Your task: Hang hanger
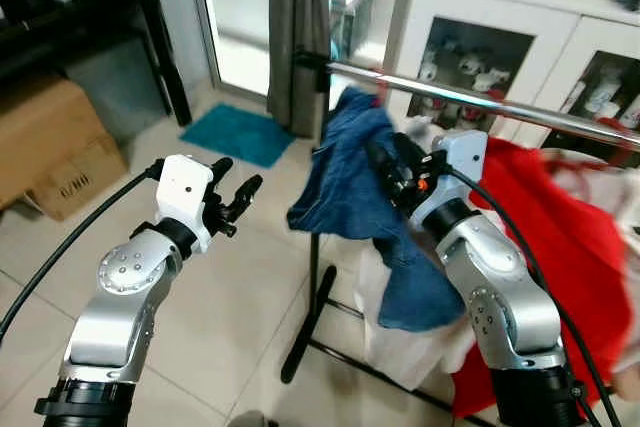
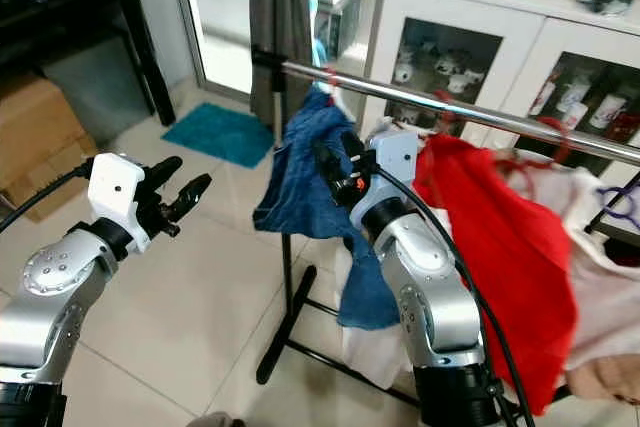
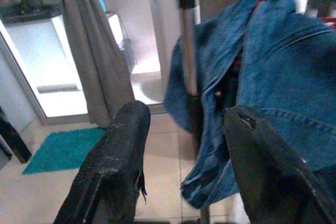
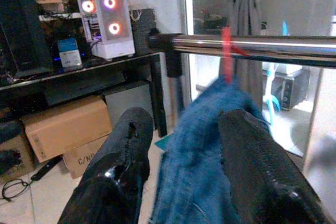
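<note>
Both silver arms reach forward over the tiled floor [image 1: 230, 297]. Right gripper [image 4: 181, 169] sits against the blue denim garment [image 1: 355, 182], its 2 fingers spread with denim between them, gripping nothing firmly. That garment hangs by a red hanger [image 4: 227, 51] hooked on the chrome rail [image 1: 480, 102]. Left gripper [image 1: 235, 197] hovers apart, jaws parted and empty, over open floor.

Red hanger [image 4: 227, 51]: only hook over rail [image 4: 252, 45] shows; the rest is buried under denim garment [image 2: 310, 167]. Right end effector [image 2: 335, 162] fingertips blend into the denim. Cabinet [image 2: 470, 47] contents too small to tell. Red garment [image 1: 570, 247] blurred.
</note>
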Robot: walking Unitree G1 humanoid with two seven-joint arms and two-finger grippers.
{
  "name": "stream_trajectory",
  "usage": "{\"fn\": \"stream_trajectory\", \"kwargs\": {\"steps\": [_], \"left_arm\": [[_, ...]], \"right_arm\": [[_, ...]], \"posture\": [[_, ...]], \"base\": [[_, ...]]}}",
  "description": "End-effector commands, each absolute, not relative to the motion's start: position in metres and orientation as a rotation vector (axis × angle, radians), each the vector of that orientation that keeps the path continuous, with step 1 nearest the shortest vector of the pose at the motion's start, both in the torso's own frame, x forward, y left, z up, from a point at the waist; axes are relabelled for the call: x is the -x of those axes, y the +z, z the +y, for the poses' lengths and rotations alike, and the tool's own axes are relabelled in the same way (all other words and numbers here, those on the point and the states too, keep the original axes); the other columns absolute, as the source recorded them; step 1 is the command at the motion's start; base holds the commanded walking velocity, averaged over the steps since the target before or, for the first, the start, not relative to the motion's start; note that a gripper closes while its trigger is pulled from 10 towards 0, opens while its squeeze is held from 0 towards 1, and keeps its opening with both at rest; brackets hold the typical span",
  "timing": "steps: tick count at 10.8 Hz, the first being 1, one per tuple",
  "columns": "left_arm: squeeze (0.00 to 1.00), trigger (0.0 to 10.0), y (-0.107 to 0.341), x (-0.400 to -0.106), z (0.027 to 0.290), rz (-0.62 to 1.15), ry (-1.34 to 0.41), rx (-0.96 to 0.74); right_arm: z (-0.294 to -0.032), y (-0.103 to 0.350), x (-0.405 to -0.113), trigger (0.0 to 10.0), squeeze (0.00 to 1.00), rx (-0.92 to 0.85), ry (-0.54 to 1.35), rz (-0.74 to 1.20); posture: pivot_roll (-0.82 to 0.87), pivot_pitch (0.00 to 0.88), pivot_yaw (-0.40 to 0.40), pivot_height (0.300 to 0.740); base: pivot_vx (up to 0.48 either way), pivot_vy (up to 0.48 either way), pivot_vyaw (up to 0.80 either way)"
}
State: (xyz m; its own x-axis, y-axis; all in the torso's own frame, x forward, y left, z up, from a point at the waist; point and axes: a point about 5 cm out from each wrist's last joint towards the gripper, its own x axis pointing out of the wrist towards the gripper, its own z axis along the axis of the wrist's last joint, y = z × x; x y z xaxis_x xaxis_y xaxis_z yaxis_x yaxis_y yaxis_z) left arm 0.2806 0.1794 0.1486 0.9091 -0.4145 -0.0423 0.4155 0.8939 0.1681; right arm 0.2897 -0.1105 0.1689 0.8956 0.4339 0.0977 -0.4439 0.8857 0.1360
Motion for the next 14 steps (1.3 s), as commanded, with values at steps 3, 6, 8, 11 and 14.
{"fn": "stream_trajectory", "kwargs": {"steps": [3,6,8,11,14], "left_arm": [[0.00,10.0,0.150,-0.280,0.175,-0.007,-0.440,-0.193],[0.00,10.0,0.148,-0.275,0.172,0.006,-0.512,-0.182],[0.00,10.0,0.148,-0.269,0.173,0.029,-0.619,-0.191],[0.00,10.0,0.147,-0.257,0.169,0.088,-0.787,-0.173],[0.00,10.0,0.145,-0.255,0.171,0.101,-0.802,-0.172]], "right_arm": [[-0.116,0.170,-0.287,10.0,0.00,-0.092,0.438,-0.038],[-0.119,0.167,-0.294,10.0,1.00,-0.046,0.393,0.022],[-0.130,0.166,-0.313,10.0,1.00,0.005,0.304,0.069],[-0.155,0.159,-0.343,10.0,1.00,0.123,0.198,0.163],[-0.174,0.159,-0.357,10.0,0.00,0.163,0.111,0.231]], "posture": [[-0.01,0.000,-0.010,0.740],[0.00,0.000,-0.011,0.740],[0.01,0.000,-0.011,0.740],[0.01,0.000,-0.014,0.740],[0.02,0.000,-0.020,0.740]], "base": [[0.000,-0.321,0.00],[0.000,0.000,0.00],[0.000,0.000,0.00],[0.000,0.000,0.00],[0.000,0.000,0.00]]}}
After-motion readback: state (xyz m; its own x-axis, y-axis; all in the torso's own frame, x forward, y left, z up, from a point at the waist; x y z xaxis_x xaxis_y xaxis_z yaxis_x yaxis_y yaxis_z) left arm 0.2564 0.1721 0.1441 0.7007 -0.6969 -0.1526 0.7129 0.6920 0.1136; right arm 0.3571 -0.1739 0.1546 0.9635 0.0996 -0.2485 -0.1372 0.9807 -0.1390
